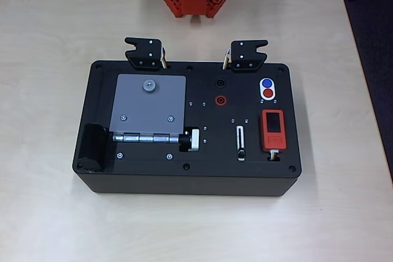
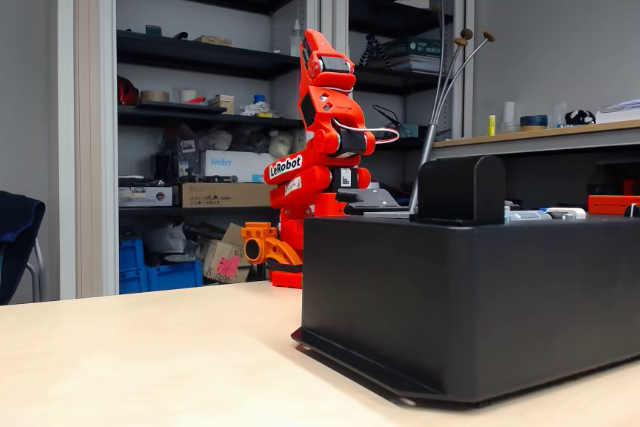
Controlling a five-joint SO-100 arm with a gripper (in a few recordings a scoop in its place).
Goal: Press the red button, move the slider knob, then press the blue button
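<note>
Pincer (image 2: 318, 44) raised far behind the box, closed and empty; red button (image 1: 268, 93), right of centre below the blue button (image 1: 266, 83), looks stiff, wanting a fingertip press squarely on top.

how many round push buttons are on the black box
2, in the overhead view: the blue button and the red button just below it, sharing one white oval near the box's upper right corner, above the orange-red device. The fixed view shows no buttons.
</note>
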